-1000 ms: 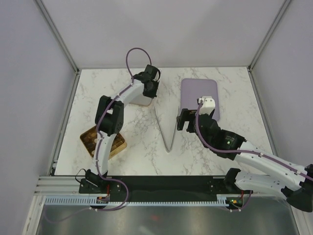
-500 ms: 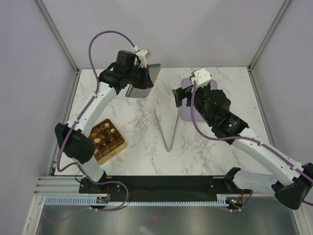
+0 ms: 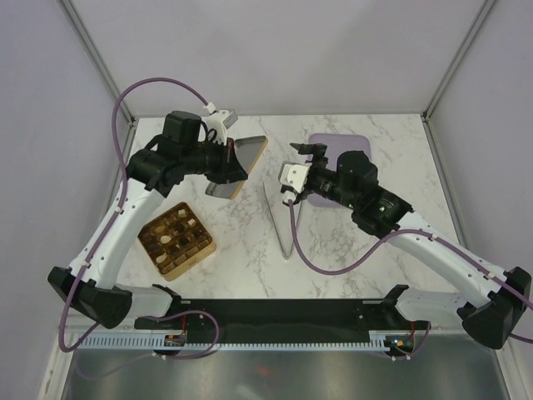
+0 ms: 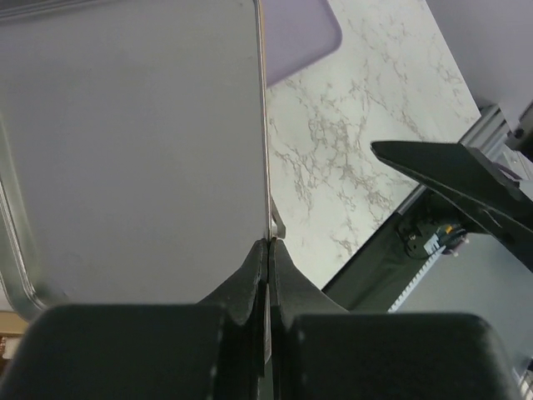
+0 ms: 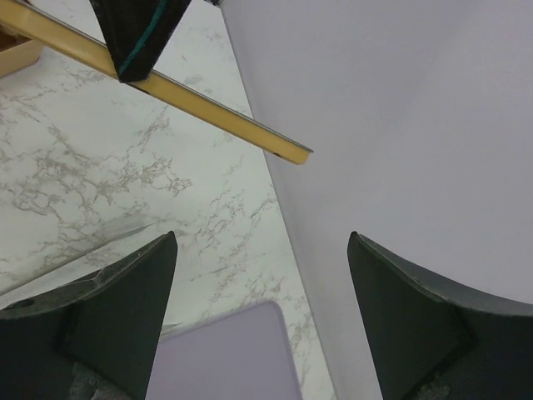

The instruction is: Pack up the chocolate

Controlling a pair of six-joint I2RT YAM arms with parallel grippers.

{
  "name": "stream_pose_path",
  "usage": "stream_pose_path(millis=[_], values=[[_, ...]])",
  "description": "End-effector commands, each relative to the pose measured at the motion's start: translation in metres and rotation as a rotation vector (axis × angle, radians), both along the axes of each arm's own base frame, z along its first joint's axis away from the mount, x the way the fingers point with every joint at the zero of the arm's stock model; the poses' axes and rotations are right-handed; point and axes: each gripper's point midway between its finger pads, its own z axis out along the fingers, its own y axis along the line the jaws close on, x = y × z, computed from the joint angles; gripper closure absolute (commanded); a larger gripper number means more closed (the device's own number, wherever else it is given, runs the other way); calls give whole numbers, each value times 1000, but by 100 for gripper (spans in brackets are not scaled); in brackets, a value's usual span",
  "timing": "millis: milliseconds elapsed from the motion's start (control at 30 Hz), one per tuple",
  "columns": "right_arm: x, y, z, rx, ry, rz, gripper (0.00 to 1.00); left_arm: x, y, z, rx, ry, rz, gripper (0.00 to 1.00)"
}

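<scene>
Dark and cream chocolate (image 3: 169, 238) pieces sit in the grid compartments of the gold box (image 3: 198, 251) at the table's front left. My left gripper (image 3: 225, 163) (image 4: 268, 247) is shut on the edge of a flat gold lid (image 3: 241, 161) (image 4: 133, 150) with a silvery inner face, held tilted in the air behind the box. My right gripper (image 3: 297, 171) (image 5: 262, 242) stands open and empty, raised and facing left toward the lid (image 5: 208, 107), apart from it.
A lilac tray (image 3: 360, 148) (image 5: 225, 358) (image 4: 300, 33) lies at the back right, partly under my right arm. Metal tongs (image 3: 283, 225) lie in the middle of the marble table. Grey walls enclose the table on three sides.
My left arm has lifted the lid from the back of the table and swung it left and nearer. My right gripper rose higher and turned to face left.
</scene>
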Motion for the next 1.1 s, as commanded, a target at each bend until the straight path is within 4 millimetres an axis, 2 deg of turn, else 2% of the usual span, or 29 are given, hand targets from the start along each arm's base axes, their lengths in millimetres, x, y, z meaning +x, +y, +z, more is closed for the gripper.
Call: stream_pose_path(millis=[0, 33, 233, 400, 667, 967, 1067], values=[[-7, 23, 6, -110, -151, 133, 8, -20, -1, 8, -33, -13, -69, 98], [-9, 31, 3, -157, -189, 157, 9, -24, -1, 12, -45, -18, -82, 98], [-5, 47, -6, -279, -277, 130, 9, -32, -1, 12, -51, -15, -104, 98], [-4, 57, -4, -340, -363, 110, 10, -34, -1, 1, -38, 21, -109, 98], [2, 76, -26, -446, -411, 159, 12, -38, 0, -10, -25, 47, -122, 98], [10, 93, -52, -519, -405, 208, 20, -44, 2, -20, 0, 84, -139, 98], [14, 96, -60, -543, -404, 212, 27, -44, 3, -18, 9, 91, -140, 98]])
